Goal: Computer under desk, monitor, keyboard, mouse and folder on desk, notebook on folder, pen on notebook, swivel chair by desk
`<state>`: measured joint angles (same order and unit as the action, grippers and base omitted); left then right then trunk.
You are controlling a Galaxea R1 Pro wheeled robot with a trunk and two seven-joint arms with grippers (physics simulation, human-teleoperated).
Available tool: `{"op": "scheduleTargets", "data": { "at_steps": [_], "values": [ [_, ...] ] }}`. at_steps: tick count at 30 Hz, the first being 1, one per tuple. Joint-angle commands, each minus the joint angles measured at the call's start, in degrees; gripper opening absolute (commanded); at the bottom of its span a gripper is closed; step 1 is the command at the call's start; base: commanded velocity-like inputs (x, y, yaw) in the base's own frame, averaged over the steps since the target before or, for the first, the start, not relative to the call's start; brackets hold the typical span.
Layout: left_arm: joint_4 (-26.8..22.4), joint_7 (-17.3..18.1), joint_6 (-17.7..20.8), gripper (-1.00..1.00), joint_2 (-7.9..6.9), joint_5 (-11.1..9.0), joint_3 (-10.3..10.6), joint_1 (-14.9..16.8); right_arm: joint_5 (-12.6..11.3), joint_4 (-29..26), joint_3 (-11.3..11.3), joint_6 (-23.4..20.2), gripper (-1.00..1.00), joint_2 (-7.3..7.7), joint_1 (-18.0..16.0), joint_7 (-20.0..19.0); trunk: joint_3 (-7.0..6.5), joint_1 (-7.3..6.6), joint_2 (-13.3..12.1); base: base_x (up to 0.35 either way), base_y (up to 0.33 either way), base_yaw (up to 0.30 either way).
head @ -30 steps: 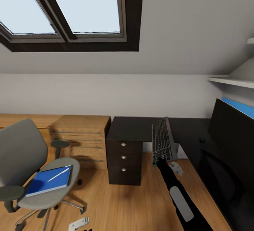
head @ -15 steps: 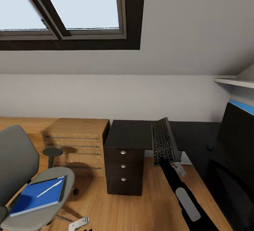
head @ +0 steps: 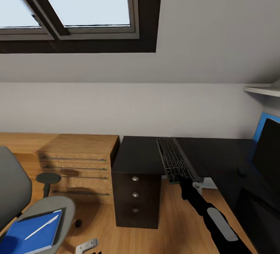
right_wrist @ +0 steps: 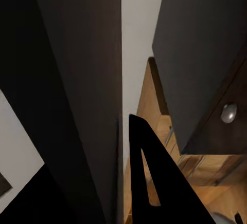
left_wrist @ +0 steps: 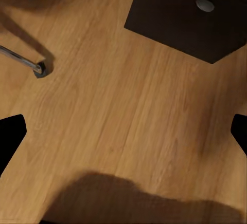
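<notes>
Tipped up high a second ago, now lower and flatter, just over the black top of the desk (head: 140, 152): the keyboard (head: 174, 160). Slid toward the left edge of the head view too, the swivel chair (head: 49, 207), but only because of the camera turning.

Held at its near end by the right gripper (head: 186, 182), with the long side of the keyboard pointing away toward the grey wall. Clamped on it, going by the black fingers (right_wrist: 146, 183) pressed right beside the big dark slab in the right wrist view. Cannot tell if touching the desk top or just above it.

Under the desk's left end, a dark drawer unit (head: 135, 197) with three round silver knobs. Just beside that, to the left, a low wood cabinet (head: 77, 157). At the far right of the desk, the black monitor (head: 268, 157), with a blue panel (head: 259, 126) behind it.

On the seat of the chair, the blue folder (head: 29, 233), with the white pen (head: 42, 227) lying on top.

Down low near the wood floor (left_wrist: 128, 106), the left gripper (left_wrist: 123, 136), with its black fingertips (left_wrist: 10, 136) spread wide and nothing between them. Near it, a corner of the drawer unit and one chrome leg (left_wrist: 20, 59) of the chair.

Up above, a dark-framed skylight (head: 77, 1).
</notes>
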<state>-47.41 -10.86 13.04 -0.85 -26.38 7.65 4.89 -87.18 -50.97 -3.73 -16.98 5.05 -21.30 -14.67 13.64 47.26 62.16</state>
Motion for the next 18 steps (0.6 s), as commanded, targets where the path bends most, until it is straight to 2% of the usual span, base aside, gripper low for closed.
{"op": "scheduleTargets", "data": {
  "at_steps": [1,2,5,10,14,18],
  "values": [
    [-0.1,-0.6,0.1,1.0,-0.1,-0.6,0.3,0.0,-0.9,0.0,0.0,1.0,-1.0,-0.51,-0.1,-0.1,0.07,0.04,0.0,0.325,0.0,0.0],
    [-0.1,-0.6,0.1,1.0,-0.11,-0.6,0.3,0.0,-1.0,0.0,-0.1,3.8,-1.0,-1.69,-0.1,0.1,0.07,0.04,0.0,0.321,0.0,0.0],
    [-0.1,-0.6,0.1,1.0,-0.12,-0.5,0.1,0.0,-1.2,0.0,-0.1,4.3,-1.0,-2.8,-0.1,0.1,0.07,0.04,0.0,0.322,0.0,-0.021],
    [-0.1,-0.6,0.1,1.0,-0.12,-0.4,0.0,0.0,-1.2,0.0,0.0,4.4,-1.0,-3.15,-0.1,0.0,0.07,0.04,0.0,0.275,0.0,-0.198],
    [-0.1,-0.6,0.2,1.0,-0.12,-0.4,0.1,0.0,-1.2,0.0,0.1,4.4,-1.0,-3.19,-0.1,0.0,0.07,0.04,0.0,0.074,0.0,-0.226],
    [-0.1,-0.6,0.2,1.0,-0.12,-0.4,0.1,0.0,-1.2,0.0,0.2,4.3,-1.0,-3.13,-0.1,-0.1,0.07,0.04,0.0,0.019,0.0,-0.087]
  ]
}}
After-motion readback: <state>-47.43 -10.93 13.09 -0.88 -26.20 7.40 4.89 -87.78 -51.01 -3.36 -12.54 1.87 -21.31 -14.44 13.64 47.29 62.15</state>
